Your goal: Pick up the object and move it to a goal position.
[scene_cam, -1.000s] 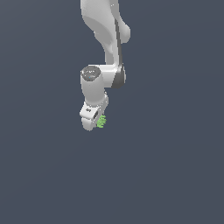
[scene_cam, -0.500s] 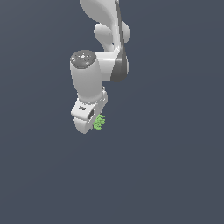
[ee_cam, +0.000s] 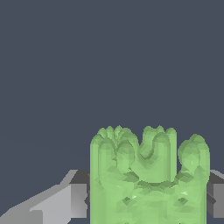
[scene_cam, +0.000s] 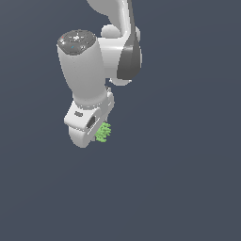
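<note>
Green and lumpy, the object (ee_cam: 148, 179) fills the lower part of the wrist view, with ridged knobs on its upper side; its lower part is cut off by the picture edge. A grey finger (ee_cam: 78, 199) presses on one side of it and a second finger shows only as a thin strip on the other side, so the jaws are closed on the object with only its width between them. In the exterior view the white gripper (scene_cam: 94, 134) hangs under the arm and hides most of the object (scene_cam: 104, 132); only a small green piece shows beside the gripper. Fingertips cannot be made out there. All around is plain dark grey-blue.
</note>
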Available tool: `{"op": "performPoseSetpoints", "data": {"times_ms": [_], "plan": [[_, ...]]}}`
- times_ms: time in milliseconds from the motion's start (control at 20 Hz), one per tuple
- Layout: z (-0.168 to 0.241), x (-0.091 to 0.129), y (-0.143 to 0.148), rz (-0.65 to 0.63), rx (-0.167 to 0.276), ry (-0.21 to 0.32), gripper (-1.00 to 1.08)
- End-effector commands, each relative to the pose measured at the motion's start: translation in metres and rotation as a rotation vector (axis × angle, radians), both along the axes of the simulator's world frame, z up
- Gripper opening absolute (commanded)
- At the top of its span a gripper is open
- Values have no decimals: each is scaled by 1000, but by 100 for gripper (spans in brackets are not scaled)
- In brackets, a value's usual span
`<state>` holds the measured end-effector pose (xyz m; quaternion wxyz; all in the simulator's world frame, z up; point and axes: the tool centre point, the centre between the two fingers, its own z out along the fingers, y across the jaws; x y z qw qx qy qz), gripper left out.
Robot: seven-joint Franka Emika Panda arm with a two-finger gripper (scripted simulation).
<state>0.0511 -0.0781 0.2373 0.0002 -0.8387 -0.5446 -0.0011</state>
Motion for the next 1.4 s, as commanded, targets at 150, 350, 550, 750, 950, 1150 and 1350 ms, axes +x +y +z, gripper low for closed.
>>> {"op": "performPoseSetpoints", "data": {"times_ms": [150,350,550,750,950,1150,1350], "plan": [[28,21,-1,0,0,1,-100],[46,35,-2,0,0,1,-100],[61,47,-3,-1,-1,1,-100],[72,57,-3,-1,-1,1,-100],[80,64,-4,-1,-1,1,-100],[85,68,-4,-1,-1,1,-100],[87,70,-4,-1,-1,1,-100]]}}
